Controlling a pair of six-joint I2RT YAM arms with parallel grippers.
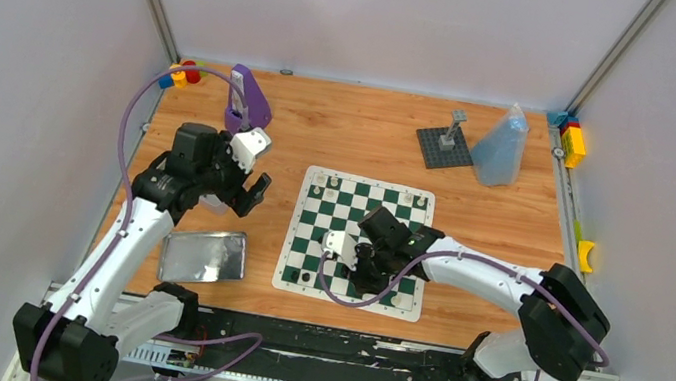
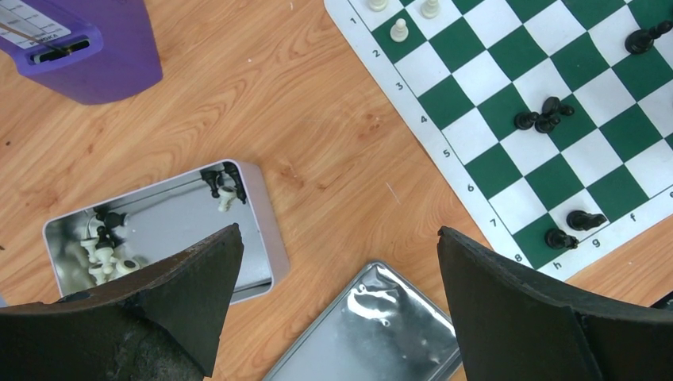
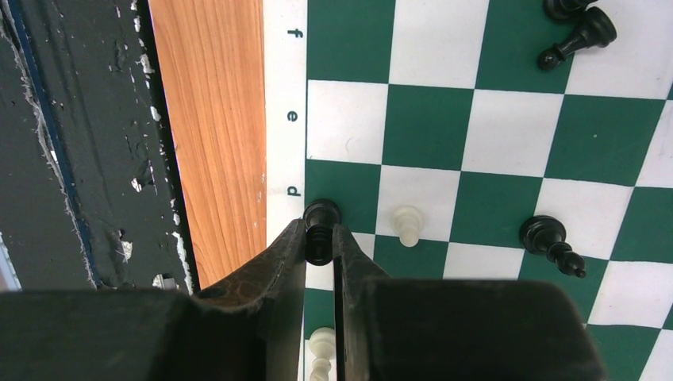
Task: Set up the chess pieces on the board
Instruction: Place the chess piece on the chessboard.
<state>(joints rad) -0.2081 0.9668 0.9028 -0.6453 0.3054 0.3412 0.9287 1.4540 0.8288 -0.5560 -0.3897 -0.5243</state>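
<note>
One black piece [image 3: 321, 213] upright | right gripper [image 3: 320, 238] clamped on it | left gripper [image 2: 340, 234] apart

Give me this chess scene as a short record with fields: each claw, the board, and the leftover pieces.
Right arm: right claw shut on a small black plastic chess piece at the board's edge square by letter d
Left arm: left claw open, empty, above the wooden table
Board: green-and-white checkered mat, several black pieces lying on their sides
Spare pieces: mixed black and white pieces in an open rectangular metal tin
Lid: shiny rectangular metal tin lid next to that tin
</note>
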